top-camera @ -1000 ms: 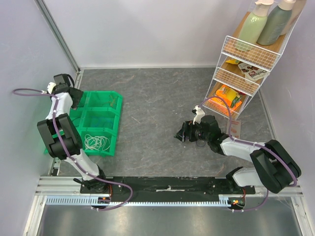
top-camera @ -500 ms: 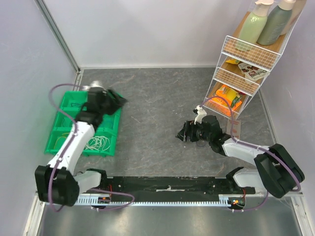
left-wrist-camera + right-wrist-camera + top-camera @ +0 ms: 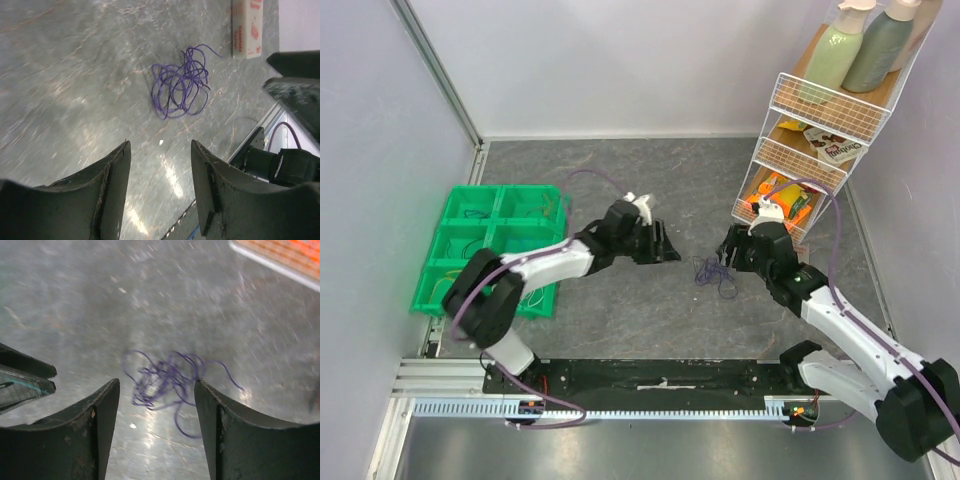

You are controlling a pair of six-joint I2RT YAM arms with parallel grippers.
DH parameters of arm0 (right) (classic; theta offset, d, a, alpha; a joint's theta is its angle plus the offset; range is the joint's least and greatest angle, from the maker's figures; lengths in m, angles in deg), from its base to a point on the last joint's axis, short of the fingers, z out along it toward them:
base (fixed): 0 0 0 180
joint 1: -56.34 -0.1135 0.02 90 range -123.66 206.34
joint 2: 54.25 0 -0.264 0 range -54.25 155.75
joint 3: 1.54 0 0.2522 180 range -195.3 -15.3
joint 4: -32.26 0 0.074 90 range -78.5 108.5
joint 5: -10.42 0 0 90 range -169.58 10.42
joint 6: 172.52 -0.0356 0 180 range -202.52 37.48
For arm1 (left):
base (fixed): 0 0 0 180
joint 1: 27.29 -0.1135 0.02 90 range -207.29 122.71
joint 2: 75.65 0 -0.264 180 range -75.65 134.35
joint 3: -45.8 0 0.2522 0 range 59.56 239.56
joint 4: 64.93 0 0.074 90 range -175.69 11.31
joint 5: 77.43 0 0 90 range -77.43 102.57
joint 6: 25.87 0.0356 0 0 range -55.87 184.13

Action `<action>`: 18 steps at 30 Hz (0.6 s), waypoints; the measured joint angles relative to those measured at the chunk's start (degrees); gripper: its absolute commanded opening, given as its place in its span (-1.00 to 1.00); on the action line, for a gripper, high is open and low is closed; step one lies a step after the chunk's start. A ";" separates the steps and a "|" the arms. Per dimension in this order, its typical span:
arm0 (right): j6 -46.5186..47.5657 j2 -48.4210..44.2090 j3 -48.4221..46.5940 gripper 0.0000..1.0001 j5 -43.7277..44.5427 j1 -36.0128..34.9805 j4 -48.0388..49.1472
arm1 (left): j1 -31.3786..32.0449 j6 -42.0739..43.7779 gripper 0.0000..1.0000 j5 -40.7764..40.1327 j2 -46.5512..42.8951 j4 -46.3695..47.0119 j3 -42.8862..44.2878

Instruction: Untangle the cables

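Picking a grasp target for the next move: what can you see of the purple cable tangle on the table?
The purple cable tangle is thin, flexible wire looped over itself into a loose, flat clump, with a few free ends curling out. Whether it is one strand or several cannot be told. It lies on the grey table between the two arms. The left gripper and the right gripper are both open and point at it, and neither touches it.

Green compartment tray (image 3: 520,188) sits at the desk's (image 3: 620,190) left edge. White wire rack (image 3: 830,100) stands rear right, bottles (image 3: 835,50) on its top shelf.
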 measured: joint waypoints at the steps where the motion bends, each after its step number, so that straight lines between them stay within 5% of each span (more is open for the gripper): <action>1: -0.35 0.48 0.57 0.32 0.24 0.52 -0.70 | 0.96 -0.04 0.10 0.63 3.32 0.55 1.77; 5: -1.31 4.46 3.26 0.27 -0.72 2.29 -3.80 | 2.82 -0.48 0.10 2.69 13.31 3.04 7.93; 9: -1.38 6.27 3.69 0.26 -2.43 2.34 -4.98 | 3.10 -1.90 -0.24 4.44 19.85 5.75 12.09; 15: -0.85 4.90 3.69 0.27 -2.62 2.40 -4.96 | 3.54 -4.07 -0.26 5.40 25.55 6.80 14.58; 18: -0.52 3.87 3.69 0.27 -2.62 2.45 -4.96 | 4.20 -4.66 -0.53 5.44 27.06 6.75 14.58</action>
